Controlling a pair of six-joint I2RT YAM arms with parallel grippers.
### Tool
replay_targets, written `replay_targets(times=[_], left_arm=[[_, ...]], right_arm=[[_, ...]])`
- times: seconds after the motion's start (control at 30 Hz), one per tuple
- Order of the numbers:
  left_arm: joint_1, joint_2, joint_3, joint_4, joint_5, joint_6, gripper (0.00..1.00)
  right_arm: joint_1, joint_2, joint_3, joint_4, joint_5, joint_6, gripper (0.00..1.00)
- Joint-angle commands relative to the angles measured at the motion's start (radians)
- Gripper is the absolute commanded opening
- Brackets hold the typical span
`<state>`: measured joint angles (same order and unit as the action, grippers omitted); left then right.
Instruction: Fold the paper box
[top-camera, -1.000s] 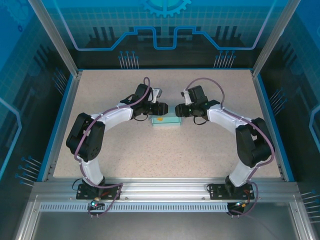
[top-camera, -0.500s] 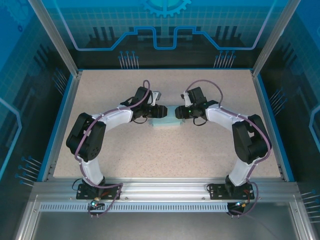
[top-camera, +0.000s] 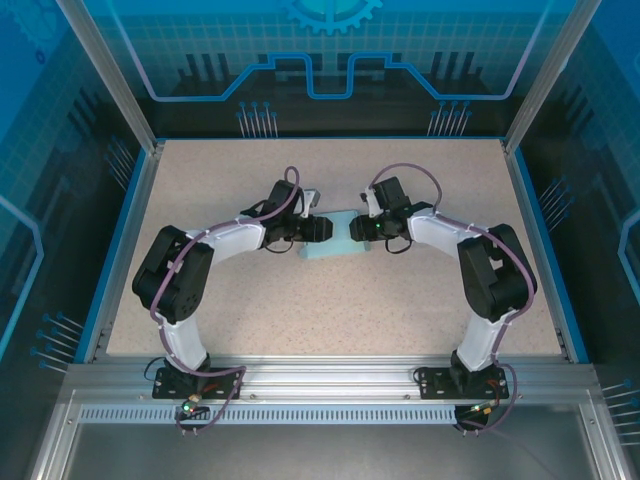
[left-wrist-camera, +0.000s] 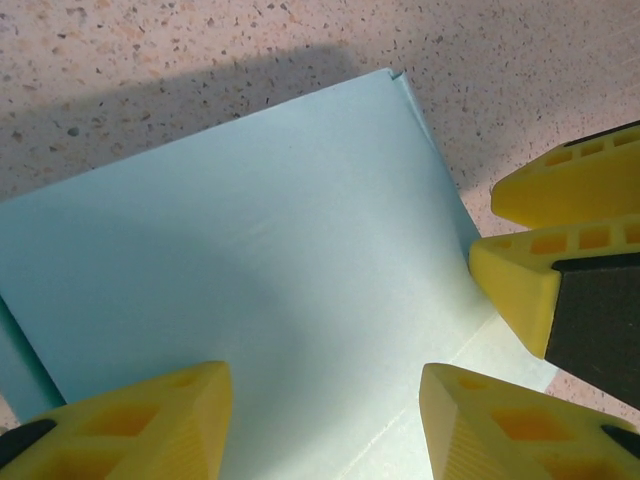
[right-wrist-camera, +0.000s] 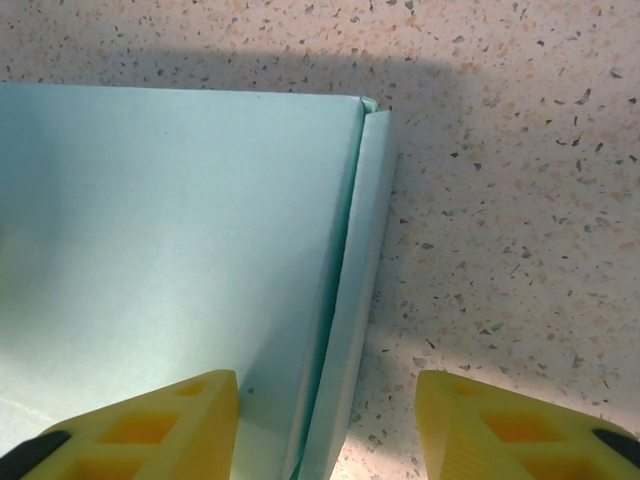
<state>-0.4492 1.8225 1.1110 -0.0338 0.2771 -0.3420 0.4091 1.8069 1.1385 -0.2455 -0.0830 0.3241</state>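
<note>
Paper box (top-camera: 337, 246) lies between left claw (top-camera: 329, 228) and right claw (top-camera: 353, 230).

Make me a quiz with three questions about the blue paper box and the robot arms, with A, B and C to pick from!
1. Where is the paper box?
A. beside the left arm's base
B. on the table, between the left gripper and the right gripper
C. in the far right corner

2. What colour is it?
A. red
B. black
C. light blue-teal

3. How do the left gripper's fingers stand?
A. apart
B. pinched shut
C. closed on a cup

Answers:
1 B: the top view shows it lying between the two grippers.
2 C: both wrist views show pale blue-teal card.
3 A: the left wrist view shows a wide gap between its yellow fingers, with the box beneath.
</note>
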Motion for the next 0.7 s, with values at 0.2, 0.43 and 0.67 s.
replay_targets(times=[0.2,0.43,0.67], left_arm=[[-0.003,0.007,-0.043,0.014,-0.024,-0.018,0.54],[-0.003,0.028,-0.054,0.019,-0.032,-0.019,0.54],[-0.003,-0.019,-0.03,0.005,-0.051,-0.014,0.54]], right_arm=[[-0.015,0.051,-0.013,-0.024,0.029,-0.019,0.5],[-0.014,0.082,-0.017,-0.019,0.029,-0.024,0.5],[-0.013,0.085,-0.013,-0.027,0.034,-0.031,0.49]])
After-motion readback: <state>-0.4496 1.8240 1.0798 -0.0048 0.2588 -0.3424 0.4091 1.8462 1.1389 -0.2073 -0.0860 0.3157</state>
